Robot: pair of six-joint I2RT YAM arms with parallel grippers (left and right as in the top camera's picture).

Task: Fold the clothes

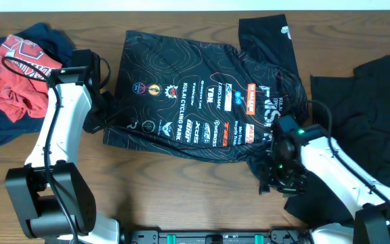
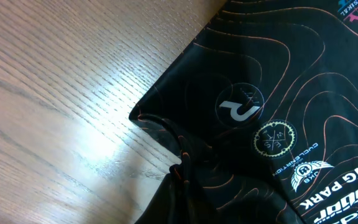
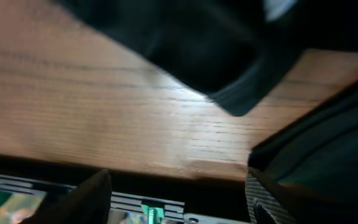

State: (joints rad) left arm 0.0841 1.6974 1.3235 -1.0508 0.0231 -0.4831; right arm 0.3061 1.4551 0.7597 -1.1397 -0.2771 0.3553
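A black cycling jersey (image 1: 195,95) with thin contour lines and small coloured sponsor logos lies spread open, printed side up, across the middle of the wooden table (image 1: 181,196). No fold shows in it yet. A crumpled heap of red and navy clothes (image 1: 12,81) sits at the far left corner, and a loose black garment (image 1: 371,108) lies at the right edge. No folded pile is anywhere in sight, so by my judgement the task is at its start, with every garment left to fold.

The left arm (image 1: 59,129) reaches down to the jersey's left edge near its lower corner. The left jaws are closed, and they seem to pinch the fabric there. The right arm (image 1: 330,169) hangs over the jersey's lower right corner. The right jaws stand wide, holding nothing.

Only the overhead view takes in the whole jersey and the waiting heaps. The left wrist view alone shows the cloth puckered into a small knot (image 2: 180,168) at the hem, beside a round white logo (image 2: 240,107). The right wrist view is blurred, but it shows what the arm hides from above. Two dark fingers (image 3: 92,196) are spread apart with bare table between them, and black fabric lies just beyond.
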